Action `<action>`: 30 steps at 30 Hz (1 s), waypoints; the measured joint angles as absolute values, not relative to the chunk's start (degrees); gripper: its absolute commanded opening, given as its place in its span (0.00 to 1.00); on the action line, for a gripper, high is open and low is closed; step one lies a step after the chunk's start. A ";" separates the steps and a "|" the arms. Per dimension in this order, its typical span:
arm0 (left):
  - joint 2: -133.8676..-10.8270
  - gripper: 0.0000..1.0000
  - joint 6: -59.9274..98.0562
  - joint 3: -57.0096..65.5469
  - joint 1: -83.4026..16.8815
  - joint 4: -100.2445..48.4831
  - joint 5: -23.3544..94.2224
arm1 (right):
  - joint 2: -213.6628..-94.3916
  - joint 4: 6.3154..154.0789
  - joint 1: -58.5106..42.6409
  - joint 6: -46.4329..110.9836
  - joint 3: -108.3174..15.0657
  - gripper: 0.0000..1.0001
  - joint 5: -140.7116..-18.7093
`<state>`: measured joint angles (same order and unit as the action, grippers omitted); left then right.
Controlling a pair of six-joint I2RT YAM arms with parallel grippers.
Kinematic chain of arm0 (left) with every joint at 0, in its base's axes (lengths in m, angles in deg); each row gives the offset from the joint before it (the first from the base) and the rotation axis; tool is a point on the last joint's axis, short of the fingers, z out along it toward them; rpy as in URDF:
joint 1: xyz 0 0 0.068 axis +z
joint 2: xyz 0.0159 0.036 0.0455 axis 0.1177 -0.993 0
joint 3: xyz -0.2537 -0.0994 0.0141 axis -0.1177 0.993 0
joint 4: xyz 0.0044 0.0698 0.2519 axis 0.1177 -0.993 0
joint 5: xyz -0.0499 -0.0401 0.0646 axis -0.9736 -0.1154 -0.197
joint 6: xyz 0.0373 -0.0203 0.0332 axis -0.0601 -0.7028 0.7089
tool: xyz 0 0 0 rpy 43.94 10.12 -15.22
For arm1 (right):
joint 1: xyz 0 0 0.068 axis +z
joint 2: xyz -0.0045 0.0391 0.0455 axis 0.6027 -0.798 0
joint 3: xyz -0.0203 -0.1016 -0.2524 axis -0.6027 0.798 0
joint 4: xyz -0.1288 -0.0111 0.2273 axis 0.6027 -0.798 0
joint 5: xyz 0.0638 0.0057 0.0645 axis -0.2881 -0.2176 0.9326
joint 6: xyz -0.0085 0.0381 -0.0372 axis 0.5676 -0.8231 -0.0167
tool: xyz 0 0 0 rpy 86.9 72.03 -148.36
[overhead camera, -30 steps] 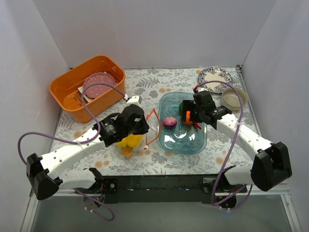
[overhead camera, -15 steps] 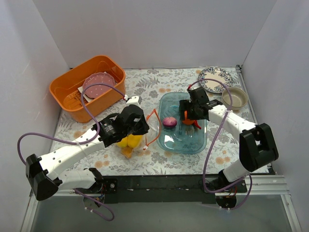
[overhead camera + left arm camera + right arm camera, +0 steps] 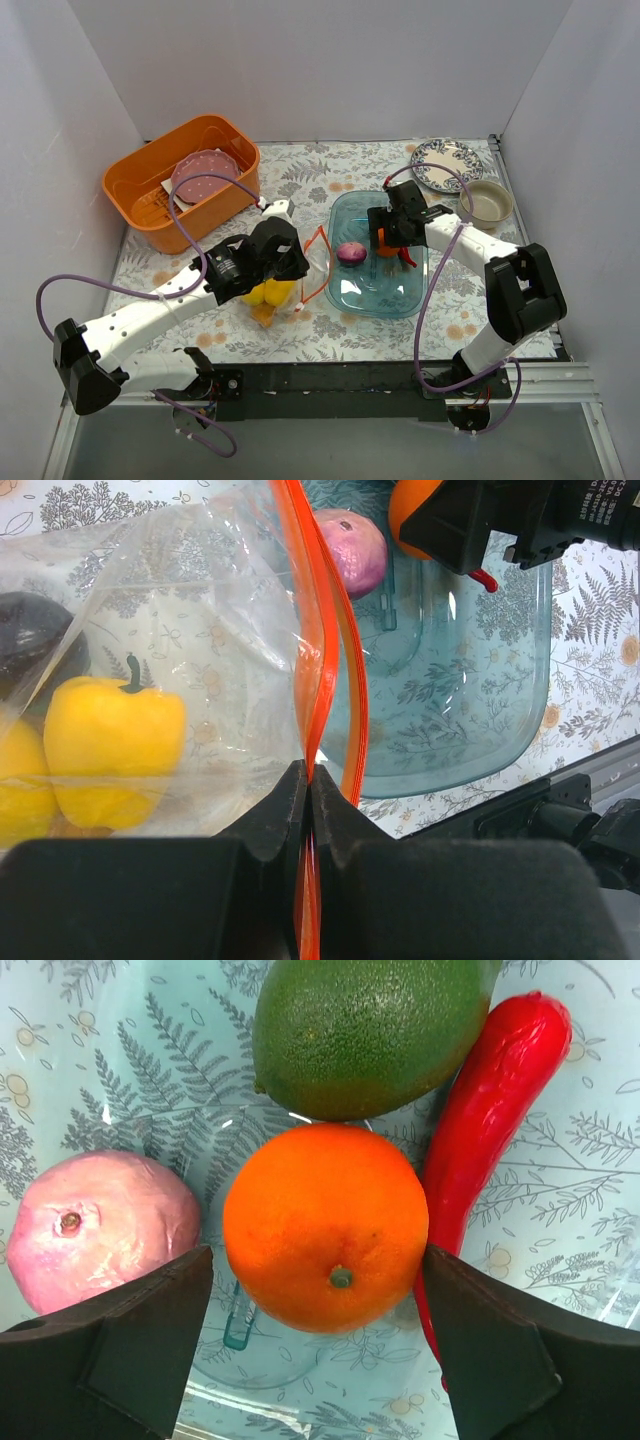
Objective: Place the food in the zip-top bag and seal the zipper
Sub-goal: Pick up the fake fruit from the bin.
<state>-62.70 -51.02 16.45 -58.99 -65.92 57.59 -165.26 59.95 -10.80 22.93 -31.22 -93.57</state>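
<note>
Clear crinkly zip-top bag (image 3: pixel 200 650) holding a yellow pepper (image 3: pixel 112 742), a lemon (image 3: pixel 18 780) and something dark, perhaps an eggplant (image 3: pixel 35 640). Its orange-red zipper (image 3: pixel 322 660) gapes apart. Orange (image 3: pixel 325 1225), green fruit (image 3: pixel 365 1030), red chili (image 3: pixel 490 1110) and purple onion (image 3: pixel 100 1225) cluster in a blue tray (image 3: pixel 480 710).

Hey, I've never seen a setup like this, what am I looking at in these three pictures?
Two white robot arms are bolted to the near edge of a table. One picture looks down from above; the other two come from wrist cameras. The left fingers are shut on the orange-red zipper of a clear bag holding a yellow pepper. The right fingers stand open either side of an orange in a blue tray, beside an onion, a green fruit and a red chili. A basket, plate and bowl sit behind.
</note>
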 measured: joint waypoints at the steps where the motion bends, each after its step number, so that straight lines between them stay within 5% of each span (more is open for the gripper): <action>1: -62.70 0.00 -50.96 16.47 -58.99 -65.92 57.59 | -165.26 60.19 -10.80 22.95 -31.22 0.95 -93.59; 30: -61.32 0.00 -50.24 17.81 -58.99 -66.09 57.56 | -168.97 61.07 -10.87 22.99 -33.69 0.98 -94.12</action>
<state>-61.32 -50.24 17.81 -58.99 -66.09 57.56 -168.97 61.07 -10.87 22.99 -33.69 -94.12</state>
